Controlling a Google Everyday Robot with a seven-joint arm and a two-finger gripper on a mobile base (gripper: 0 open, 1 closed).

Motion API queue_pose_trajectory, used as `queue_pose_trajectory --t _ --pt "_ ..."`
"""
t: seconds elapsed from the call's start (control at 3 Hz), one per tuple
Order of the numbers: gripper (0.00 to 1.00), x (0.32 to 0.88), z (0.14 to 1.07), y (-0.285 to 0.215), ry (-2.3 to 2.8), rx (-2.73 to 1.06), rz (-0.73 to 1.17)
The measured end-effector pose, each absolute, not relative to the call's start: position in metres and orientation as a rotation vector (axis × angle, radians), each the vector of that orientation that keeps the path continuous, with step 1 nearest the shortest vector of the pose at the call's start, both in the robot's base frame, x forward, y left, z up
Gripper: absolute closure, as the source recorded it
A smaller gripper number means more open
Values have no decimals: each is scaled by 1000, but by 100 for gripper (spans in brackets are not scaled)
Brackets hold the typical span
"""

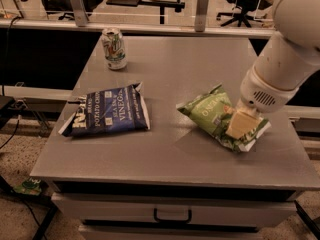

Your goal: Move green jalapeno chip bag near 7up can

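The green jalapeno chip bag (207,113) lies crinkled on the right half of the grey table (190,64). My gripper (241,124), cream-coloured below the white arm, rests on the bag's right end. The 7up can (114,48) stands upright at the table's far left, well apart from the bag. The bag's right part is partly hidden under the gripper.
A dark blue chip bag (106,115) lies flat at the left front of the table, between the can and the front edge. A drawer handle (172,217) shows below the table's front edge. Railings and office chairs stand behind the table.
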State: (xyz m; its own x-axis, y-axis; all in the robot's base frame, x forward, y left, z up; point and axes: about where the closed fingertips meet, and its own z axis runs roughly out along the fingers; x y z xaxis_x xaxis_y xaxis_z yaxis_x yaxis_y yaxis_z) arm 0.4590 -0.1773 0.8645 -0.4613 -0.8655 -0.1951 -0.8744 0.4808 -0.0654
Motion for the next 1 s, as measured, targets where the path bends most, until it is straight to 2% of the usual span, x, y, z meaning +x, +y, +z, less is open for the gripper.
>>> queue_pose_trajectory --t 0.33,1.0 --pt "99 482 880 -170 2467 -1530 6" --pt "100 563 901 -135 2313 -1655 -90"
